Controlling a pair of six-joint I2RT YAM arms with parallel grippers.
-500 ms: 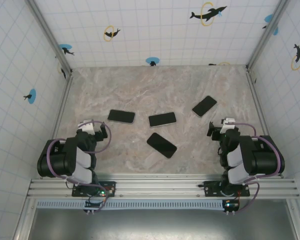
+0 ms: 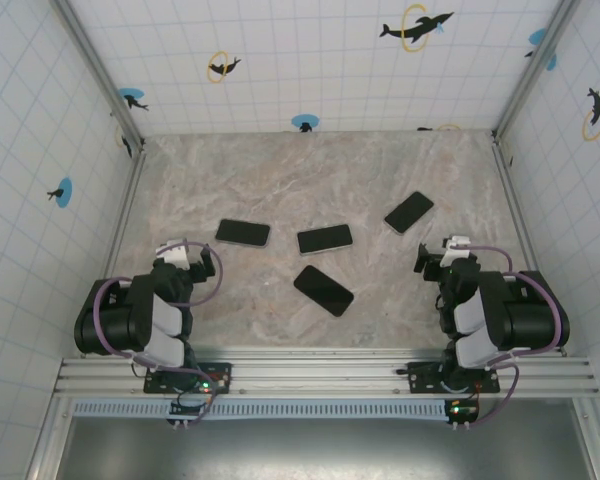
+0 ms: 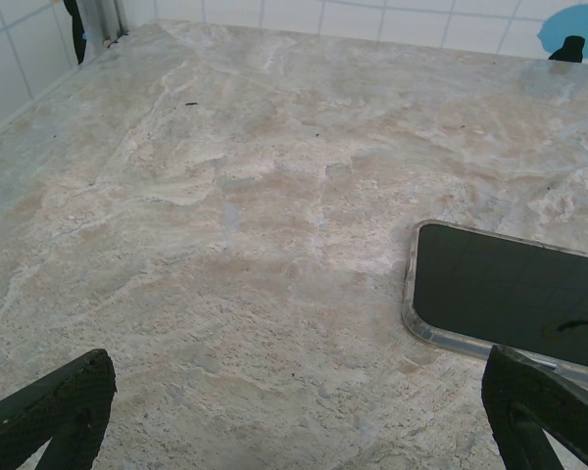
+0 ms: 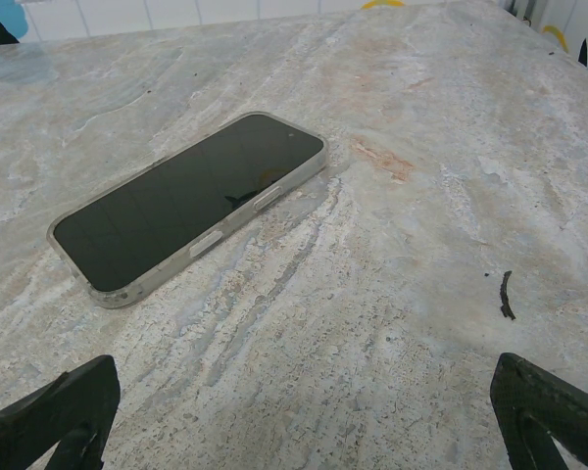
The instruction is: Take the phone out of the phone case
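Note:
Several black phones lie face up on the marble table (image 2: 310,170). In the top view the left phone (image 2: 242,232) lies ahead and to the right of my left gripper (image 2: 183,252), which stands open over bare table. In the left wrist view the same phone (image 3: 514,299) sits in a clear phone case whose rim (image 3: 441,333) shows, to the right of the open gripper (image 3: 299,421). My right gripper (image 2: 442,254) is open too, with nothing between its fingers. The right wrist view has a cased phone (image 4: 191,201) lying ahead and to the left of that gripper (image 4: 299,421); in the top view it is the phone (image 2: 409,212) at the right.
Two more phones lie mid-table, one (image 2: 325,239) flat across and one (image 2: 323,290) turned diagonally nearer the arms. Tiled walls (image 2: 300,60) close in the table on three sides. A small dark fleck (image 4: 507,294) lies on the marble right of the right gripper.

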